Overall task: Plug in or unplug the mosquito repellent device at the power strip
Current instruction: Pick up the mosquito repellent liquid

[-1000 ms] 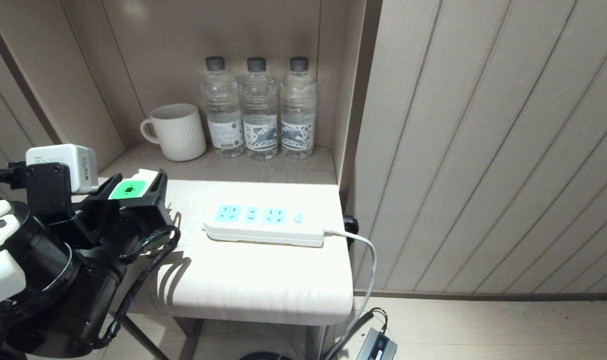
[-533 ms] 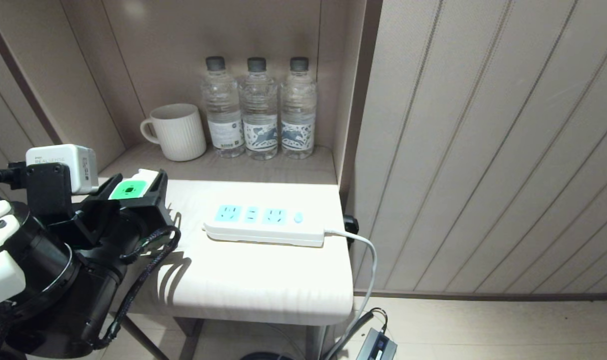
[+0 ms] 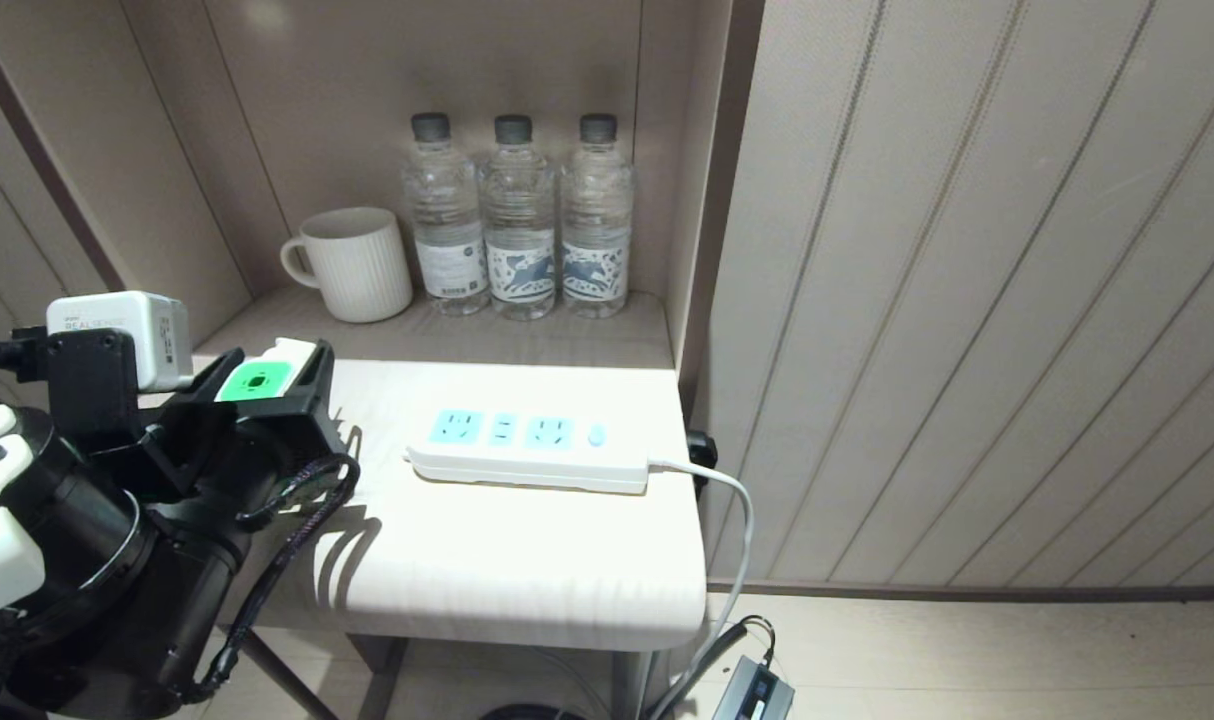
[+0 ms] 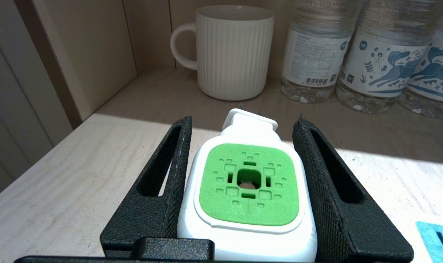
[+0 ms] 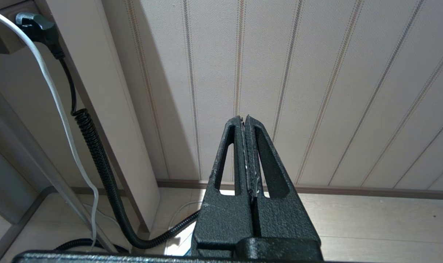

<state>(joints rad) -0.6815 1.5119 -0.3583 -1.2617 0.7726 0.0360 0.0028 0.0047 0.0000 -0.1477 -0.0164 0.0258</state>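
My left gripper [image 3: 277,352] is shut on the mosquito repellent device [image 3: 257,380] over the left end of the small white table [image 3: 507,570]. In the left wrist view the device [image 4: 249,182] shows its bright green top in a white body, with a black finger against each side and its plug end pointing toward the shelf. The power strip [image 3: 527,450], white with light-blue sockets, lies on the table to the right of the device, apart from it; one corner [image 4: 436,233] shows in the wrist view. My right gripper [image 5: 244,118] is shut and empty, parked low beside the wall.
A white ribbed mug [image 3: 352,265] and three clear water bottles [image 3: 515,215] stand on the shelf behind the table. The strip's white cord [image 3: 737,520] drops over the table's right edge. A black plug [image 3: 702,445] sits in the wall, a black adapter [image 3: 757,695] on the floor.
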